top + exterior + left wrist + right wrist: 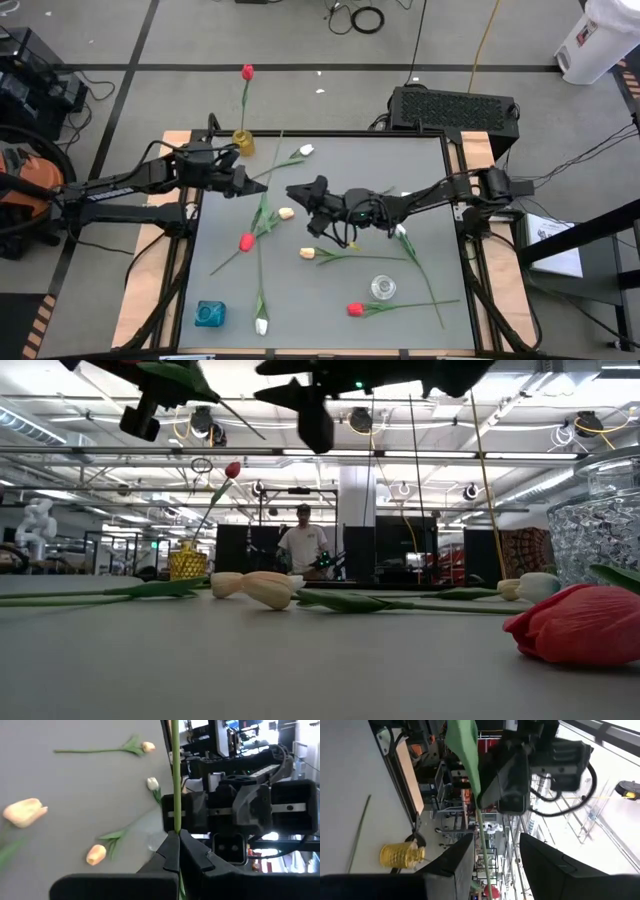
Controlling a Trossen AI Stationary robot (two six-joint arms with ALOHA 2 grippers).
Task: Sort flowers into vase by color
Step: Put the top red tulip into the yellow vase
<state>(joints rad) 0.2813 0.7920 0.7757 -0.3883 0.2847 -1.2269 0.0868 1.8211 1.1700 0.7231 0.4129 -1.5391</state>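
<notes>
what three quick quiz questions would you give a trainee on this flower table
1. True or false: the yellow vase holds a white flower.
2. The left tool is: A) open above a vase, B) shut on a green stem, C) out of sight.
3. How many vases stand on the table?

Key:
1. False; it holds a red flower.
2. B.
3. Three: yellow vase, blue vase, clear vase.
</notes>
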